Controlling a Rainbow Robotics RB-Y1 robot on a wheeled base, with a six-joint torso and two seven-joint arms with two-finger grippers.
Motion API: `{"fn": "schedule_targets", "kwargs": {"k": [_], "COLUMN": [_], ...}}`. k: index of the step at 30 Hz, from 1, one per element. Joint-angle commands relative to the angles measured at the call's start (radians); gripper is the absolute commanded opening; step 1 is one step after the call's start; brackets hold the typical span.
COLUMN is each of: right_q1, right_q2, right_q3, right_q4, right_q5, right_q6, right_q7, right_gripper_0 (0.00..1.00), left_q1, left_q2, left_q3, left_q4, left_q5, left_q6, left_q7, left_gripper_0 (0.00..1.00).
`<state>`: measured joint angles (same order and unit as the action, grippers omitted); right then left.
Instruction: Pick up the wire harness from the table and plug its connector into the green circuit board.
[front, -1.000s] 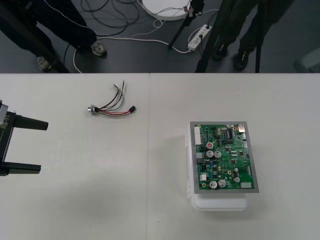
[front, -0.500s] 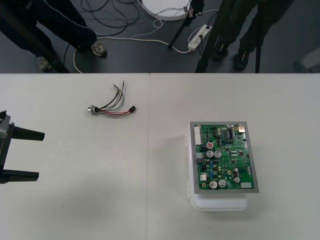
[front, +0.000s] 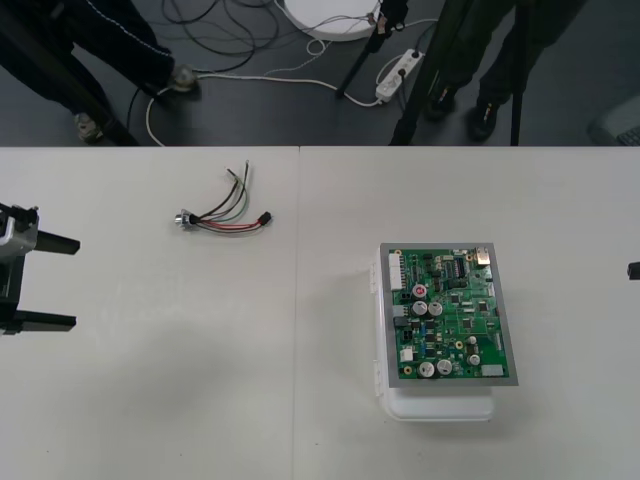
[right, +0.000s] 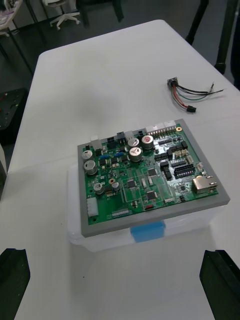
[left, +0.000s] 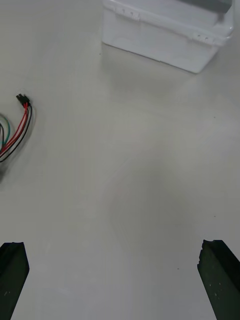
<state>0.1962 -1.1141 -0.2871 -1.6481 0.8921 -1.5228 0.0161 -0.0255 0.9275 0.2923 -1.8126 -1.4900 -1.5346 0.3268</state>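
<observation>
Front view shows me the table (front: 200, 400), with the green circuit board (front: 452, 315) on its white base (front: 440, 405) to the right. The left gripper (front: 76, 283) sits at the table's left edge, fingers spread and empty. The right gripper (right: 115, 252) is likewise released, facing the board. The wire harness (front: 225, 212) lies loose near the far edge, well apart from the board. I'd grasp the wires just behind the black plug (front: 266, 217), leaving it free to seat.

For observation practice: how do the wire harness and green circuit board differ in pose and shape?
The wire harness lies flat on the table; the circuit board sits raised on a white base. The harness is thin and curled; the board is broad and rectangular. Neither is held.
</observation>
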Motion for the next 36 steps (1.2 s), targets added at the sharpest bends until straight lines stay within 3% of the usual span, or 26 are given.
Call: {"fn": "schedule_targets", "kwargs": {"k": [1,6,13,22,36], "right_q1": [-0.001,0.003,0.045,0.042,-0.161], "right_q2": [-0.072,-0.093,-0.119,-0.188,-0.196], "right_q3": [0.082,0.114,0.135,0.301,0.655], "right_q4": [0.045,0.073,0.074,0.113,0.255], "right_q5": [-0.105,-0.167,-0.269,-0.463,-0.588], "right_q6": [0.05,0.079,0.092,0.095,0.076], "right_q7": [0.047,0.157,0.285,0.49,0.714], "right_gripper_0": [1.0,1.0,1.0,1.0,1.0], "left_q1": [-0.1,-0.177,-0.347,-0.507,-0.672], "left_q2": [0.057,0.059,0.059,0.059,0.057], "left_q3": [-0.061,-0.108,-0.242,-0.44,-0.688], "left_q4": [0.001,0.016,0.185,0.341,0.496], "left_q5": [-0.067,-0.131,-0.157,-0.214,-0.234], "left_q6": [-0.036,-0.033,-0.005,0.117,0.335], "left_q7": [0.038,0.044,0.04,0.031,0.017], "left_gripper_0": [1.0,1.0,1.0,1.0,1.0]}}
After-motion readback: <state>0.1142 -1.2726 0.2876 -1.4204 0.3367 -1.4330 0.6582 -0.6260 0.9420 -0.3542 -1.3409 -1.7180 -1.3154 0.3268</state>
